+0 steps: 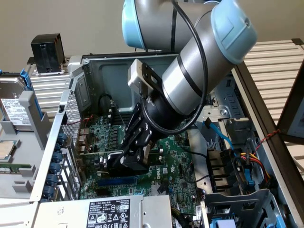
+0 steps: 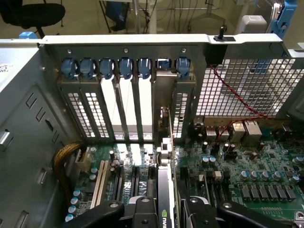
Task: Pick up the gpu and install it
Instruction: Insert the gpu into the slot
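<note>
Closest to the lens in the exterior view, the labelled power supply (image 1: 104, 211) sits at the edge of the open computer case (image 1: 109, 78). Behind it, the gripper (image 1: 128, 164) reaches down into the case and pinches the gpu (image 1: 100, 160), which stands on edge low over the motherboard (image 1: 178, 161), just beside a blue slot (image 1: 116, 181).

In the wrist view, the gripper (image 2: 166, 213) has its fingers (image 2: 142, 209) clamped on either side of the gpu (image 2: 164, 190). The card's metal bracket (image 2: 164, 99) stands against the rear slot panel (image 2: 118, 109), near the row of blue clips (image 2: 107, 66). Whether the card is seated cannot be told.
</note>
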`<state>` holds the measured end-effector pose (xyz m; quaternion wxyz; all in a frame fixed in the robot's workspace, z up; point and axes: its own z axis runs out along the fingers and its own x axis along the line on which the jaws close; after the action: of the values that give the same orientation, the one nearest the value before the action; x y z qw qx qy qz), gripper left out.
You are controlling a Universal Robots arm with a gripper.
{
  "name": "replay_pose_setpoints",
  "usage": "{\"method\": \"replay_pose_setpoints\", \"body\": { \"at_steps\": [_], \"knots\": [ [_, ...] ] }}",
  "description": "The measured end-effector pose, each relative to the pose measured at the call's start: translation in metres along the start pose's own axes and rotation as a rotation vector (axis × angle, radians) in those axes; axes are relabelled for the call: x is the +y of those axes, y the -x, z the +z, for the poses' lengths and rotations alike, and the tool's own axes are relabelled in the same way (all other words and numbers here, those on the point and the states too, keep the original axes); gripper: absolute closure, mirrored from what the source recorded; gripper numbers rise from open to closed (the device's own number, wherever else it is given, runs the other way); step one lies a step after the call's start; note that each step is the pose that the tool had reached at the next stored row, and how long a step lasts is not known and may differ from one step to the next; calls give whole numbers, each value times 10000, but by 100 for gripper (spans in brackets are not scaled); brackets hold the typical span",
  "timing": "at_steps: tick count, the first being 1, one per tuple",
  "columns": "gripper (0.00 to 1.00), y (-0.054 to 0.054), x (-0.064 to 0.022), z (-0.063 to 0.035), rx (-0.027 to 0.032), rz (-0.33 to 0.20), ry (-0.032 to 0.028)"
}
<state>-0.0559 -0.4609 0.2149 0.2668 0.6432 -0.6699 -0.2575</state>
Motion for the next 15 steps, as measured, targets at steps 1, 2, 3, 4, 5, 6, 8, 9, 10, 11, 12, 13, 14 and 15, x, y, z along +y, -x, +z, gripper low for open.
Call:
{"method": "replay_pose_setpoints", "body": {
  "at_steps": [1, 2, 3, 4, 5, 6, 8, 9, 10, 11, 12, 13, 14, 15],
  "knots": [
    [73, 0, -1, 0, 2, -2, 25],
    [73, -5, -3, -4, 7, -2, 133],
    [73, -9, -9, -9, 10, -3, 282],
    [73, -15, -15, -14, 9, -9, 378],
    [73, -19, -20, -18, -8, -26, 400],
    [73, -20, -23, -21, -24, -41, 400],
    [73, -19, -28, -18, -37, -52, 401],
    [73, -19, -31, -14, -44, -59, 401],
    [73, -19, -35, -11, -46, -61, 401],
    [73, -19, -38, -8, -44, -61, 402],
    [73, -19, -38, -8, -44, -60, 402],
    [73, -17, -39, -7, -44, -61, 403],
    [73, -15, -40, -7, -45, -63, 405],
    [73, -15, -40, -7, -45, -62, 405]
  ]
}}
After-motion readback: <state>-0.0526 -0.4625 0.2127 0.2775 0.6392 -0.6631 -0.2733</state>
